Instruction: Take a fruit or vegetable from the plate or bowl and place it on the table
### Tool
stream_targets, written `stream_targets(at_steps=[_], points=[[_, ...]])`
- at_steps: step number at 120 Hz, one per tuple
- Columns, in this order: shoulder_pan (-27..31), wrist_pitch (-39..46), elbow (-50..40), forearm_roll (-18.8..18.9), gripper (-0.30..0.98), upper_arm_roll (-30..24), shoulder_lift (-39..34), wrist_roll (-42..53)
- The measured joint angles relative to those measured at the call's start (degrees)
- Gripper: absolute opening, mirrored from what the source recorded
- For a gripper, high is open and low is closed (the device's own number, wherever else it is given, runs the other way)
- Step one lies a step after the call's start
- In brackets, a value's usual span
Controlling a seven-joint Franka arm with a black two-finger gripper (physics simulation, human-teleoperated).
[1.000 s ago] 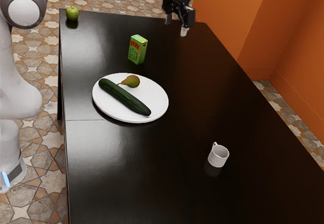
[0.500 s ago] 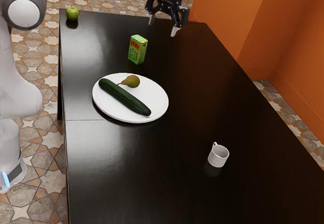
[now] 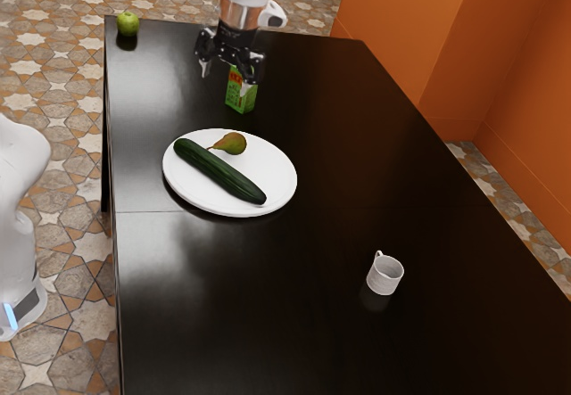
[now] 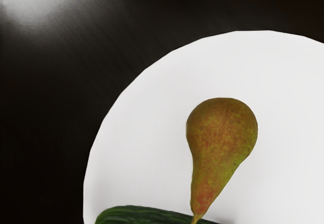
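The pincer (image 3: 225, 78), its 2 fingers spread with nothing between them, has swung in from the exterior view's right and now hangs in front of the green carton (image 3: 239, 102), bringing the wrist camera over the pear (image 4: 221, 133), which probably makes that fruit the target, with lowering and closing the likely next steps. The pear and cucumber (image 3: 219, 171) both lie on the plate (image 3: 272, 172), so 0 pieces have reached the bench (image 3: 223, 306): the former russet-mottled, round-bellied and tapering to its stem, the latter long, dark and ridged against smooth white, above glossy near-black.
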Motion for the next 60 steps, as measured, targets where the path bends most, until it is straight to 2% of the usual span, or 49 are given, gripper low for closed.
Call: stream_targets(at_steps=[24, 60], points=[[-0.1, 10.2, -6.5, 4.3, 0.69, 5.0, 0.1, -1.1], [-0.8, 17.3, -9.3, 4.6, 0.68, 7.6, 0.0, -1.8]])
